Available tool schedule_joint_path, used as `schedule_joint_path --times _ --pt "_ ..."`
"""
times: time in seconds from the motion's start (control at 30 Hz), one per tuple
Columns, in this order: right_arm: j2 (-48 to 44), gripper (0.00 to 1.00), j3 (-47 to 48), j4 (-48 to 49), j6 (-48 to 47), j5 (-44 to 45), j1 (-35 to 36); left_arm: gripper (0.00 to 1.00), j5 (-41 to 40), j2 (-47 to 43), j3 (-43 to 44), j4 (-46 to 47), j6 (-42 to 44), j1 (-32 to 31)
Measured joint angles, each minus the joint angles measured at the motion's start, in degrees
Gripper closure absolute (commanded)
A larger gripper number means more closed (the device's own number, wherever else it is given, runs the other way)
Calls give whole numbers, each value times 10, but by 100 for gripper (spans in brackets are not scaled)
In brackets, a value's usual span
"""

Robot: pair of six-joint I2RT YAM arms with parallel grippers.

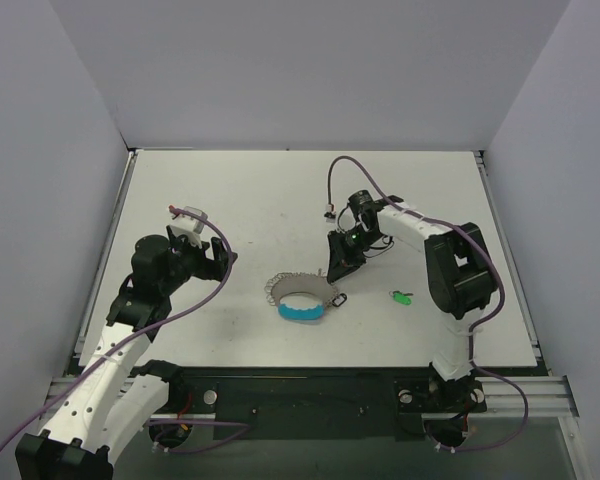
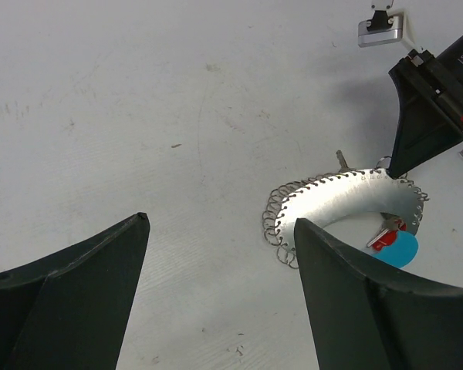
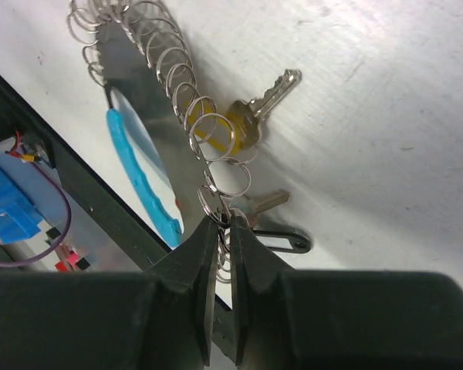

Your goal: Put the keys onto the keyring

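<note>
Right fingers (image 3: 204, 254) clenched on one small loop of the keyring (image 1: 302, 297), mid-bench (image 1: 230, 190), near edge. Left fingers (image 2: 100, 262) released, empty. Green key (image 1: 400, 297) loose toward near-right corner. Risk: thin loop slips the pinch, ring drags.

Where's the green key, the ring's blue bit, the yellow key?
Small green-headed key (image 1: 400, 297): top view, plastic head.
Light-blue segment of silvery wire keyring (image 1: 301, 313): top view, its middle.
Yellow-headed key (image 3: 245, 128): right wrist view, head.

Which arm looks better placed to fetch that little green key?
Probably right. The left gripper is open and empty, while the right gripper is pinched shut on the keyring. The green key lies on the right side, though, a longer reach for the left.
</note>
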Motion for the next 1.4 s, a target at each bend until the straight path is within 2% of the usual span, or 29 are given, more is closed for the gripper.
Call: schedule_joint_path --times 0.2,0.37,0.5,0.9,1.03,1.17,1.4 --pt "-36 83 -5 -11 -25 0 10 14 5 0 0 0 -4 -2" --pt "-38 64 -6 -33 -49 2 10 14 7 0 0 0 -6 -2" --pt "-51 59 -7 -51 -76 8 2 14 7 0 0 0 -6 -2" --pt "-208 55 -7 -98 -180 8 -85 14 30 0 0 14 -39 -3" --pt "-267 54 -7 -112 -219 9 -89 14 48 0 -1 22 -84 -3" --pt "-320 47 -4 -120 -257 8 -92 13 60 0 -2 24 -136 -3" --pt "-312 47 29 -153 -290 -18 -106 12 68 7 -30 52 -266 -3"
